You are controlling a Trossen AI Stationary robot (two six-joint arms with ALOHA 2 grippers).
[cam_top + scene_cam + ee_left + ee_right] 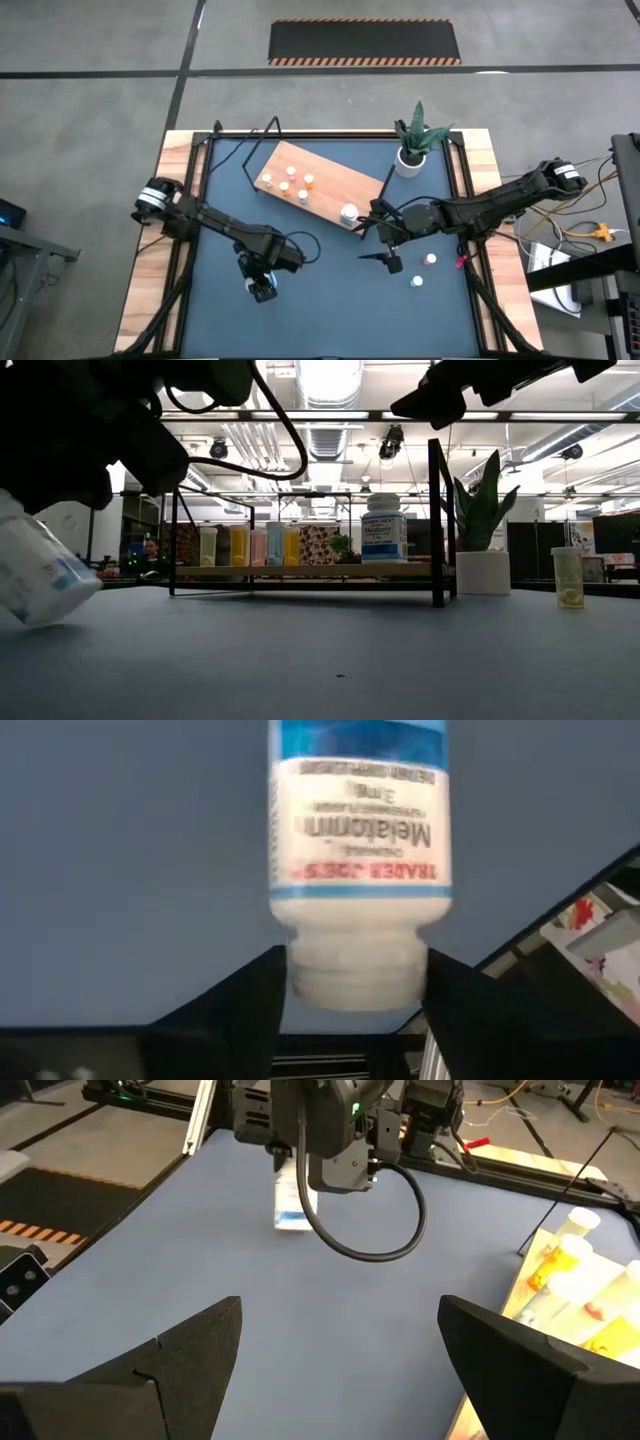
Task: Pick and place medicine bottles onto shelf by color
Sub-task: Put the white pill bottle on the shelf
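Observation:
My left gripper (262, 286) is near the table's front left, shut on a bigger white medicine bottle (358, 830) with a blue-banded label; it shows tilted in the low view (40, 575). My right gripper (385, 258) hovers open over mid-table, touching nothing, near the shelf's right end. The shelf (330, 190), a light-brown board in a black frame, carries several small bottles (288, 185) and another bigger white bottle (348, 213), all standing on their bases. Small bottles stand on the table at the right: two with white (430, 260) (417, 282) caps. My left gripper holds the bigger white bottle by its cap end (355, 975), pinched between the two fingers (245, 1005), one on each side of the cap. The fingers come from above, pointing down. The bottle hangs tilted below them; whether its base touches the table, I cannot tell.
A white pot with a green plant (410, 152) stands at the far right, beside the shelf's frame. In the low view a yellowish bottle (567, 577) stands on the table at the right. Bare blue tabletop (330, 300) lies between the two grippers and along the near edge.

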